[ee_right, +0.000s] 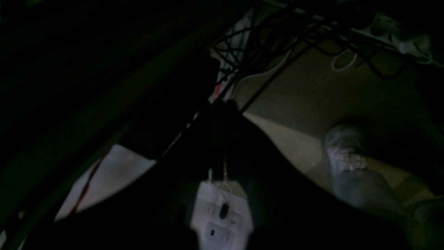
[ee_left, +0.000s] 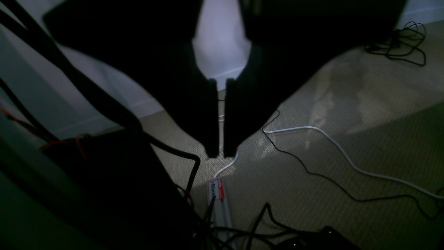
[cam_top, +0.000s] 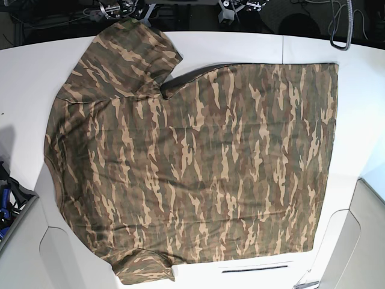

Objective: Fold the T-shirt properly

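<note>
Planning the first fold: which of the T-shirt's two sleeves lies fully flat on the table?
The sleeve at the base view's top: it lies spread flat on the white table. The bottom sleeve reaches the table's edge.

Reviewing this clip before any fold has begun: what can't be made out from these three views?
- Base view: only parts of both arms show, at the top edge. The T-shirt lies spread flat on the white table; its neck label cannot be seen.
- Left wrist view: the left gripper is a dark, backlit shape with jaws together, over carpet and cables; no shirt in frame.
- Right wrist view: too dark; the right gripper is barely discernible.
</note>
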`<state>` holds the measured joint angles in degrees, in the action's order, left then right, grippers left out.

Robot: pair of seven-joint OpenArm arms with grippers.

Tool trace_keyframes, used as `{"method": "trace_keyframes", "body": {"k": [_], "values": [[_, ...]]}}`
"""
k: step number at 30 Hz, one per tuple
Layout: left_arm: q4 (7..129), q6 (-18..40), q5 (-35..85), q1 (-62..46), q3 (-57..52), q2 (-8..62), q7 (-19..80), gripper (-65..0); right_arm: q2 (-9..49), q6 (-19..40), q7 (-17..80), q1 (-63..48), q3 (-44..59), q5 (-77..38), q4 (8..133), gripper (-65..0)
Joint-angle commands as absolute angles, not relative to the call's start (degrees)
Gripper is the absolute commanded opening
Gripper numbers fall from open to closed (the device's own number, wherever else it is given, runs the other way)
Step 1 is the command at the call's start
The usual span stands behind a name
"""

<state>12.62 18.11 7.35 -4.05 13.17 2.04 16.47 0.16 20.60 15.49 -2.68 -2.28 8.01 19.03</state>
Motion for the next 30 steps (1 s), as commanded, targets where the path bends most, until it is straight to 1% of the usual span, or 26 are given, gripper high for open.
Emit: {"method": "trace_keyframes", "body": {"k": [1,6,9,11,14,18,20,22,25,28,30], "values": [[12.8,18.7,7.4,-4.8,13.2,2.0,16.5,-62.4,0.3,21.4,15.5,-2.7,-2.4,8.1,19.4,-65.0],[13.3,19.0,8.1,-7.1,13.2,2.8,13.8,-62.4,0.6,21.4,15.5,-4.8,-2.4,8.1,21.2,-65.0],[16.5,21.9,10.6,-10.1,13.2,4.2,12.8,-62.4,1.7,21.5,15.5,-8.1,-2.4,8.1,25.0,-65.0],[20.3,23.5,13.1,-12.7,13.2,5.7,13.0,-62.4,2.9,22.0,15.5,-10.9,-2.4,7.9,28.6,-65.0],[28.1,23.8,15.9,-17.5,13.2,7.7,13.6,-62.4,5.1,26.5,15.5,-15.8,-2.4,7.0,35.3,-65.0],[39.6,23.8,17.7,-24.6,13.1,9.9,13.6,-62.4,8.4,31.8,15.9,-22.3,-2.4,0.4,44.3,-65.0],[44.9,23.6,18.1,-28.2,12.9,10.6,14.0,-62.4,9.9,32.2,16.9,-25.2,-2.4,-2.1,48.4,-65.0],[49.5,22.2,18.0,-31.4,12.0,10.7,14.4,-62.4,11.3,32.4,17.8,-27.8,-2.4,-4.0,51.9,-65.0],[55.3,21.7,18.0,-35.5,9.6,10.7,15.4,-62.4,12.7,32.4,21.6,-31.1,-2.4,-8.4,56.9,-65.0],[60.5,21.7,19.1,-39.1,6.1,10.7,17.9,-62.4,13.4,32.5,28.8,-34.0,-2.4,-14.2,61.6,-65.0],[63.7,22.2,20.7,-41.4,3.9,10.7,19.7,-62.4,13.7,33.6,33.0,-36.1,-2.4,-17.8,64.5,-65.0]]}}
